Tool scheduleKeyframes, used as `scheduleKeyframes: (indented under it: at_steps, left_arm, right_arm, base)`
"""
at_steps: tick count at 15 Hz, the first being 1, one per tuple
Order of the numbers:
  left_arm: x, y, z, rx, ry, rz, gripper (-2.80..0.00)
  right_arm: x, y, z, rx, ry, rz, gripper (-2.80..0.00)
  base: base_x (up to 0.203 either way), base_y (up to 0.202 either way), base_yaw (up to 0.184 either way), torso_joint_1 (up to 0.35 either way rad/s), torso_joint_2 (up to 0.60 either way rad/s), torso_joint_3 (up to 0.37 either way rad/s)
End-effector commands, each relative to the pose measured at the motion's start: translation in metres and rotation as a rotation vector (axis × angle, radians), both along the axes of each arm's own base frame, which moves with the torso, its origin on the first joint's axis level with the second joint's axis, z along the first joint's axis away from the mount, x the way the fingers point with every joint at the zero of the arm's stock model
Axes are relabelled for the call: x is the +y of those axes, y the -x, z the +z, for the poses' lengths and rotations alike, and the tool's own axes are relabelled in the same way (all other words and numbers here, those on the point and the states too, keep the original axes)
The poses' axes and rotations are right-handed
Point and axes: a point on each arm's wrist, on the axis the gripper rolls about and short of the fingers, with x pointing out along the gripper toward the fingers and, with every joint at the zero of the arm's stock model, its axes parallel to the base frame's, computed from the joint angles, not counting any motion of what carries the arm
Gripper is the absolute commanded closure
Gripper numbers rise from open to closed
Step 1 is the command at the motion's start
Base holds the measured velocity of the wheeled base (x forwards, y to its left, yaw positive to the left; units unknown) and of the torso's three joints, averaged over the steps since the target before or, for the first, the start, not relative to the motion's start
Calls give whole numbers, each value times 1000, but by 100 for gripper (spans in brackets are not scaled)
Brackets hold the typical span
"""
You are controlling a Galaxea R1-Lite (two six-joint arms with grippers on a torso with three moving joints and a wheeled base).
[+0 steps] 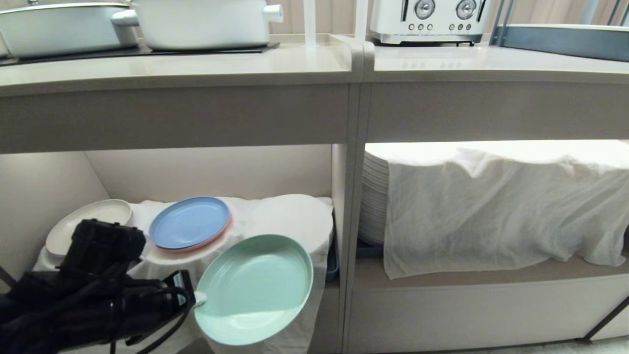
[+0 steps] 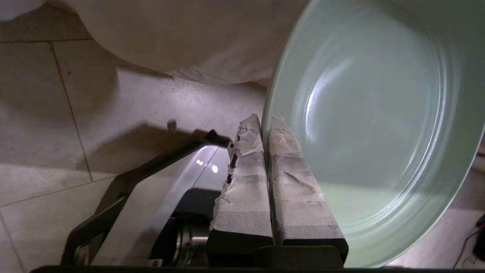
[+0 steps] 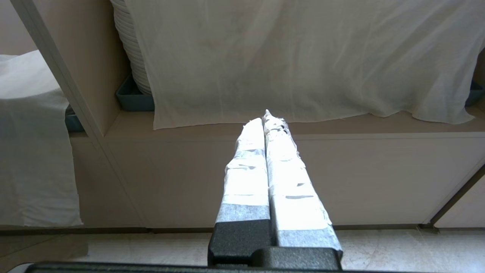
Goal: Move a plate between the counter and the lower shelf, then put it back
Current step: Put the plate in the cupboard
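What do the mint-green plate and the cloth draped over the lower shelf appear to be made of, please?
The mint-green plate, pinched at its rim by the left gripper, looks like glazed ceramic or glossy plastic: smooth, even colour with bright, distinct highlights. The cloth looks like thin woven cotton or gauze: it creases and hangs limply, though the fibre is uncertain.

The scene is viewed from the head camera, low and facing forward, with the counter [image 1: 196, 69] at top and both under-counter compartments seen level. From the left wrist camera, the mint-green plate [image 2: 379, 125] is seen very close along the taped fingers [image 2: 242, 189], with floor tiles behind; this plate [image 1: 255, 290] is shared with the head view. From the right wrist camera, the cloth-draped plate stack [image 3: 129, 45] is faced at moderate range, also shown in the head view [image 1: 373, 196].
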Motion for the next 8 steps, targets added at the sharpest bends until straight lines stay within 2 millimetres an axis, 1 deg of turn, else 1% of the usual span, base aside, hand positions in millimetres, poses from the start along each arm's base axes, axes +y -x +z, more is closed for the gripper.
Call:
scheduleKeyframes:
  at_steps: [1, 4, 8]
  left_arm:
    - [-7, -24, -9, 44, 2, 33, 0]
    - [-12, -44, -12, 42, -7, 66, 0]
    - [-16, -60, -26, 19, -22, 99, 0]
  right_arm:
    - [0, 0, 0, 0, 0, 0, 0]
    - [0, 0, 0, -1, -1, 0, 0]
    - [0, 0, 0, -1, 0, 0, 0]
  base:
    - [0, 0, 0, 0, 0, 0]
    - [0, 0, 0, 0, 0, 0]
    - [0, 0, 0, 0, 0, 0]
